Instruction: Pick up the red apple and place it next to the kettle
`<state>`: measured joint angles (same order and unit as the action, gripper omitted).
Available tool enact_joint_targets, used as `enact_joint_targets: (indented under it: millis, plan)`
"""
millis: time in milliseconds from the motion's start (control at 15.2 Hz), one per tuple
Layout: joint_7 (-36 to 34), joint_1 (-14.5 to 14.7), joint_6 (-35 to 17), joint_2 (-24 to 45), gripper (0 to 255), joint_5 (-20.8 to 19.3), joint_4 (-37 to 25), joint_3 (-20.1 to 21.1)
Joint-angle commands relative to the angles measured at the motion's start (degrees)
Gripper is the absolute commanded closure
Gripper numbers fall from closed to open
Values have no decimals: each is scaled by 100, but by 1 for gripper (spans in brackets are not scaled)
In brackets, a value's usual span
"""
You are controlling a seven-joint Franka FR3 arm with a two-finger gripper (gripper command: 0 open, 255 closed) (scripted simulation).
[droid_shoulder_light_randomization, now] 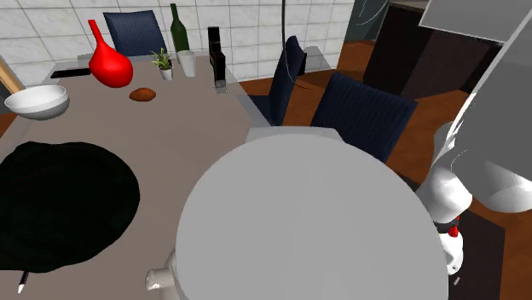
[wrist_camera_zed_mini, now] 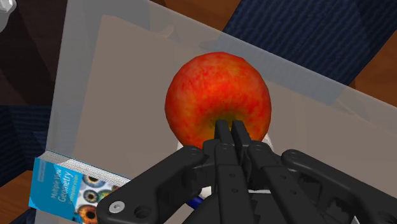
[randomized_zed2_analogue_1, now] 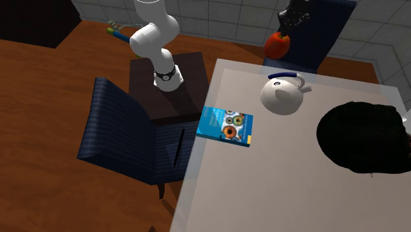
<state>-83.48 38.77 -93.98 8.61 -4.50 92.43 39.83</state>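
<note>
My gripper (wrist_camera_zed_mini: 230,128) is pinched on the red apple (wrist_camera_zed_mini: 215,89). In the wrist view the fingers (wrist_camera_zed_mini: 222,132) sit almost together, with their tips at the apple's near face. The fruit hides the exact contact. I'd guess a shallow bite near one end, not a hold across the middle.

In the second exterior view the gripper (randomized_zed2_analogue_1: 285,28) is right above the apple (randomized_zed2_analogue_1: 277,45). The apple is off the table (randomized_zed2_analogue_1: 263,191), in the air over the end where the kettle stands, seen against a dark blue chair (randomized_zed2_analogue_1: 329,29). The kettle (randomized_zed2_analogue_1: 283,92) is white with a blue handle and stands on the table close beneath the apple. A book (randomized_zed2_analogue_1: 224,125) lies flat to that view's left of the kettle, and a big black patch (randomized_zed2_analogue_1: 359,135) lies to its right.

Handling, my read:
- **Feel:** firm, round, smooth-skinned, modest weight.
- **Grip:** it won't deform, so the hold rests on friction against a curved surface, which is slippery.
- **Risk:** a narrow pinch like this could let it swing or pop out on a fast move.
- **Better hold:** across the widest part, pads opposed through the core.
- **Damage:** the skin bruises if over-squeezed.
- **Set-down:** it will roll once released, so go low onto bare table beside the kettle, e.g. between kettle and book. Let go only when it rests.
</note>
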Motion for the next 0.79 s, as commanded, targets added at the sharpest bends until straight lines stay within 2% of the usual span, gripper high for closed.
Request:
enact_joint_targets:
  millis: [0, 726]
  plan:
    - [9, -16, -171, -20, 255, 9, 183, -7]
    - [-25, -33, -999, 50, 255, -48, 959, -32]
